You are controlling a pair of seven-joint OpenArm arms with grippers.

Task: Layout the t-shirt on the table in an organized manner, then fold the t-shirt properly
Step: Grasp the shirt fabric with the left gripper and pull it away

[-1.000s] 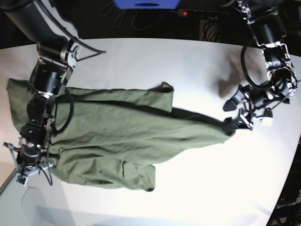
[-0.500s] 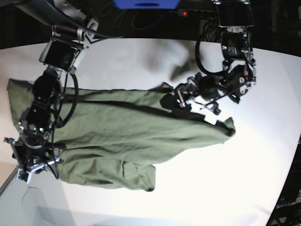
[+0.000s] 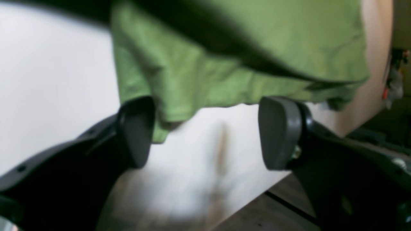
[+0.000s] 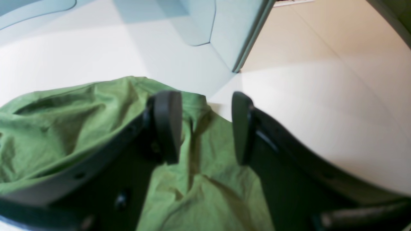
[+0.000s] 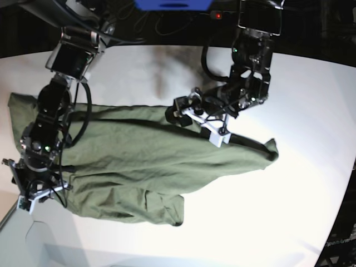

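The olive-green t-shirt (image 5: 144, 161) lies wrinkled and partly doubled over across the white table (image 5: 289, 211). My left gripper (image 5: 181, 109) hovers over the shirt's upper edge near the middle, open. In the left wrist view its fingers (image 3: 136, 131) stand wide apart, with a shirt edge (image 3: 224, 64) hanging just beyond them and nothing pinched. My right gripper (image 5: 38, 192) is at the shirt's lower-left corner by the table edge. Its jaws (image 4: 204, 126) are open in the right wrist view, with green fabric (image 4: 64, 128) lying beneath them.
A blue object (image 5: 172, 4), a power strip with a red light (image 5: 218, 15) and cables sit behind the table's far edge. The table's corner (image 4: 234, 69) and pale floor show just beyond the right gripper. The table's curved edge runs down the right side.
My left arm swung from the shirt's right corner leftward to its upper edge, still open. My right gripper opened and rose a little, empty, above the shirt's lower-left corner.
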